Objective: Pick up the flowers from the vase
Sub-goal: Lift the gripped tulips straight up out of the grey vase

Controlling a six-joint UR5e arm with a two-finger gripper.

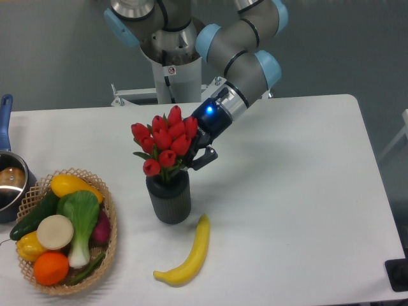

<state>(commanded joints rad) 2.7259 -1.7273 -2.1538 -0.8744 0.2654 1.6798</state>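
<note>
The flowers [166, 139], a bunch of red tulip buds with green leaves, stand in the dark grey ribbed vase [169, 201] left of the table's middle. My gripper [193, 155] reaches down from the upper right into the right side of the bunch, just above the vase's mouth. One dark finger [205, 156] shows pressed against the right of the buds. The other finger is hidden behind them, so I cannot see whether the jaws have closed on the stems. The stems are still inside the vase.
A yellow banana [188, 255] lies in front of the vase to the right. A wicker basket [109, 210] of vegetables and fruit sits at the front left. A steel pot [9, 182] with a blue handle stands at the left edge.
</note>
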